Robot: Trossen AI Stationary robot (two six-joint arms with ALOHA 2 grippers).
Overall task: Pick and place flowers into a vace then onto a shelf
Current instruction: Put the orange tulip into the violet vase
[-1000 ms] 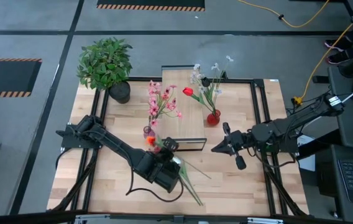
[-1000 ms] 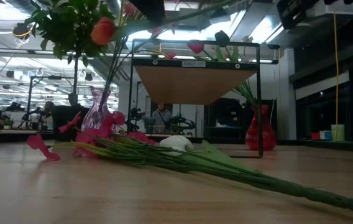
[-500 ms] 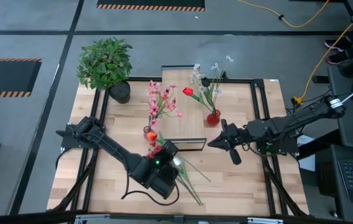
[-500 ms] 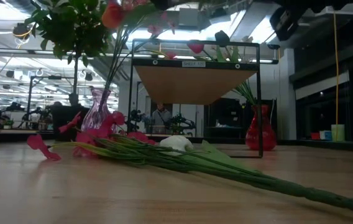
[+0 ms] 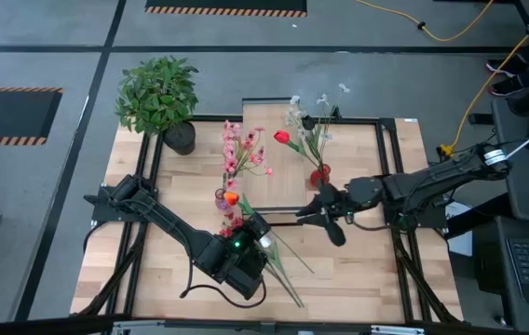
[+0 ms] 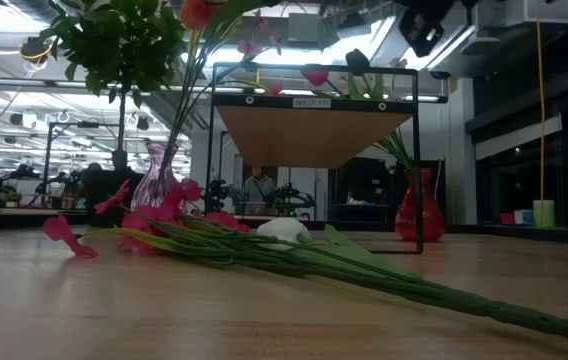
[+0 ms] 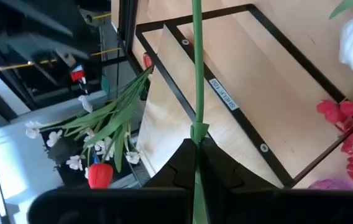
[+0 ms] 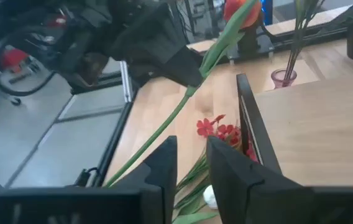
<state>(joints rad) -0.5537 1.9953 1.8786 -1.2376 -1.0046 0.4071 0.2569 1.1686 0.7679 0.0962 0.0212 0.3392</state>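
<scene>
My left gripper [image 5: 243,226] is shut on a long green stem [image 7: 196,62] with an orange blossom [image 5: 231,197], lifted over the table's middle beside the pink glass vase [image 5: 222,197] of pink flowers. My right gripper [image 8: 192,168] stands open at the shelf's [image 5: 276,154] near end, its fingers close to that stem and apart from it. A bundle of loose flowers [image 6: 294,250] lies flat on the tabletop. A red vase [image 5: 319,175] with a red tulip and white flowers stands to the right of the shelf. My left gripper pinches the green stem between its two fingers at a small leaf joint [image 7: 196,132], part-way along the stalk. The stem is lifted clear of the table and slants upward, with the orange blossom [image 8: 238,12] at the high end and the bare stalk [image 8: 145,146] trailing below the fingers.
A bushy potted plant [image 5: 157,93] stands at the table's far left corner. The shelf's black metal frame [image 6: 419,160] rises on thin legs at the table's middle. People and workstations show in the room behind.
My right gripper has moved toward the table's left, along the shelf's near end, up to the held stem. My left gripper has rolled, tipping the stem more upright, so the orange blossom has risen and shifted toward the far edge.
</scene>
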